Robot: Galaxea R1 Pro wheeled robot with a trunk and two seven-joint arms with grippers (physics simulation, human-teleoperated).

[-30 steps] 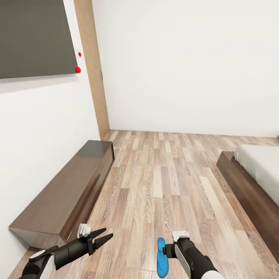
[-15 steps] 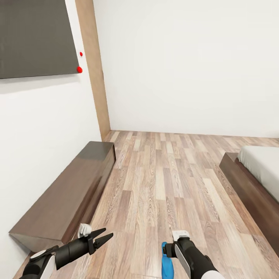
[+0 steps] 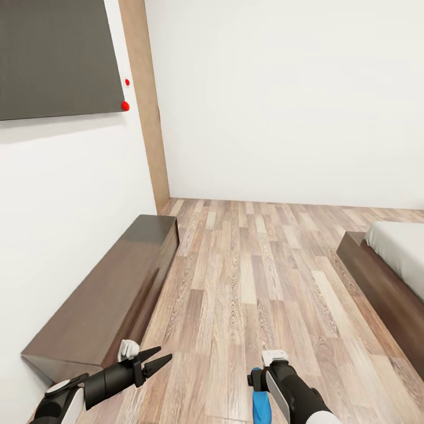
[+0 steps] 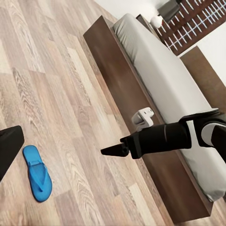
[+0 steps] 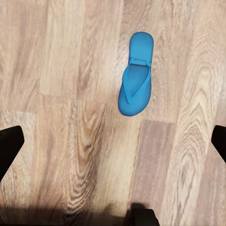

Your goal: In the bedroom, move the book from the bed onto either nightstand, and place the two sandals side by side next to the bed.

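1. My right gripper (image 5: 117, 136) is wide open: in the right wrist view its two dark fingers sit at opposite edges of the picture with bare planks between them. It has hold of nothing.
2. One blue sandal (image 5: 136, 77) lies flat on the wood floor (image 3: 247, 277), sole down and strap up, ahead of that open gripper and touching neither finger.
3. From the head camera I see the same sandal (image 3: 259, 406) at the bottom edge, just beside my right forearm and partly hidden by it.
4. My left gripper (image 3: 164, 353) hangs low over the floor near the end of a long, low dark wooden cabinet (image 3: 100, 294) that runs along the left wall. Its fingertips stand slightly apart and it carries nothing.
5. The left wrist camera looks across at my right arm, with its gripper (image 4: 110, 150) seen side-on as one dark point above the planks. The sandal (image 4: 36, 172) lies on the floor well apart from the bed (image 4: 155, 80).
6. The bed (image 3: 383, 282) shows at the right of the head view, a dark brown frame with a pale mattress on it. Open floor lies between it and the cabinet.
7. A dark panel (image 3: 53, 59) hangs on the white wall above the cabinet, with two red dots at its right edge.
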